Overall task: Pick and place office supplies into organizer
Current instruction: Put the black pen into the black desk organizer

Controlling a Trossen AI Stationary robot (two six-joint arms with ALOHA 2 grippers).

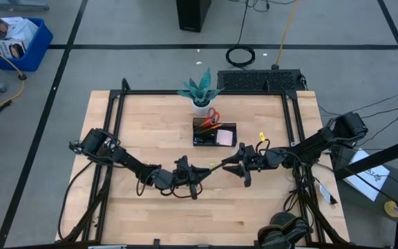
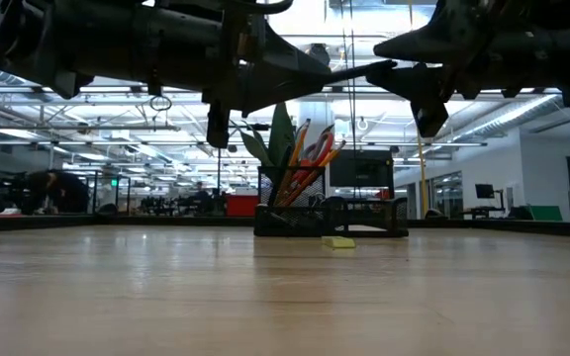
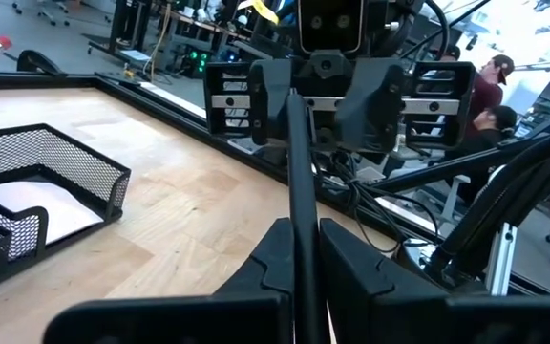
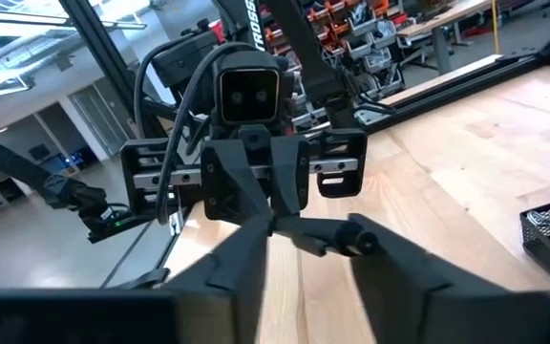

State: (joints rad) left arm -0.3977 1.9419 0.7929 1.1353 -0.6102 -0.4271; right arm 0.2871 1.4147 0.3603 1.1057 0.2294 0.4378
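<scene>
A thin black pen [image 3: 297, 153] hangs level above the table's middle, between my two grippers. My left gripper [image 1: 200, 173] is shut on one end of it. My right gripper [image 1: 232, 161] faces it from the right and is open, its fingers [image 3: 270, 96] standing on either side of the pen's other end [image 3: 294, 105]. The black mesh organizer [image 1: 215, 133] sits behind them with red-handled scissors [image 1: 213, 116], orange pencils [image 2: 310, 158] and a pink sticky-note pad [image 1: 225, 137] in it. A yellow-green clip [image 2: 338, 241] lies on the table in front of the organizer. My left gripper pinches the pen between its two fingers at the end nearest it [image 3: 302, 218]. The fingers come level from the table's left and lie along the pen. The pen sticks straight out past the fingertips, level and clear of the table. My right gripper: the pen's far end lies close to one finger, and I cannot tell whether they touch.
A white pot with a teal plant [image 1: 200, 93] stands just behind the organizer. A black metal frame [image 1: 116, 97] runs round the wooden table top. Bare wood lies in front of and to the left of the grippers.
</scene>
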